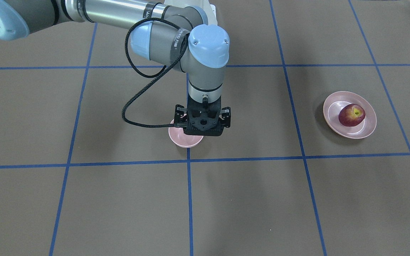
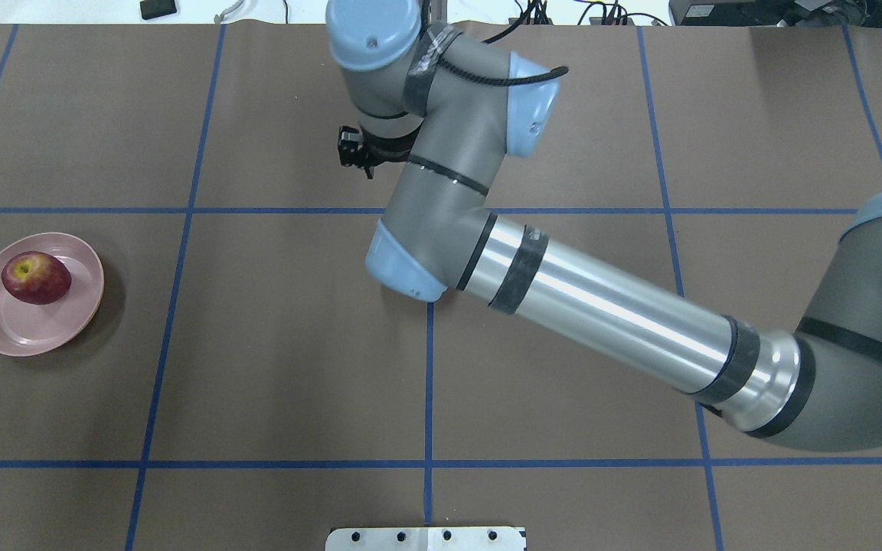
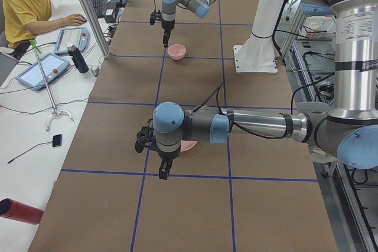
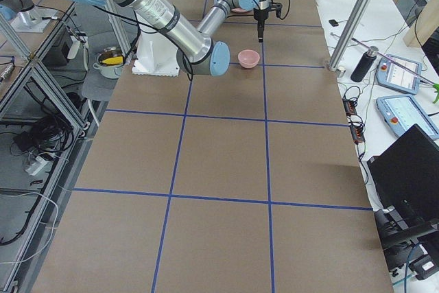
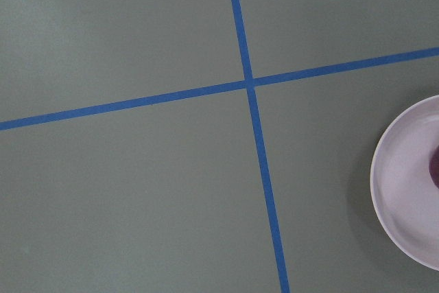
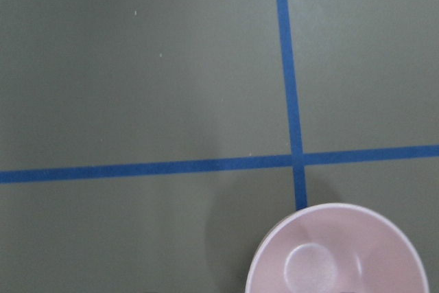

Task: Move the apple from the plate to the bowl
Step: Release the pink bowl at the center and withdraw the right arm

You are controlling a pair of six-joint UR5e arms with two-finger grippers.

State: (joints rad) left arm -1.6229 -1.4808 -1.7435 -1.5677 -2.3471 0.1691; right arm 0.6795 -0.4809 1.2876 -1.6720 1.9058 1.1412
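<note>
Clearly, the pick is not yet begun. Across the brown table (image 2: 280, 367), squared off by blue tape lines (image 2: 429, 383), the right arm (image 2: 602, 306) comes in from 3 o'clock of the overhead view and bends over the middle. The left arm (image 3: 254, 123) shows only in the view from the table's left end, stretched out above the table near the plate. The plate (image 2: 20, 337) lies at 9 o'clock of the overhead view, well apart from the arm at the centre. The right gripper (image 1: 203, 129) hangs pointing down close by the bowl and covers its 2 o'clock rim in the front-facing view. I cannot tell from these views how its jaws stand. The left gripper (image 3: 163, 170) hangs beside the plate, not over it: its wrist camera catches the plate only at 4 o'clock of its picture, and I cannot tell the state of its jaws either. The bowl (image 1: 185, 140) stands empty beside a tape crossing in the middle of the table. The apple (image 2: 36, 278) rests on the plate, toward its 12 o'clock side in the overhead view, touched by nothing. I judge the step in hand to be the approach to the apple, with the left gripper the nearer. The next move calls for it to come over the fruit with jaws spread wider than the apple, then descend and close about its widest part. The carry to the bowl is long, and the right arm there would probably have to give way.
</note>
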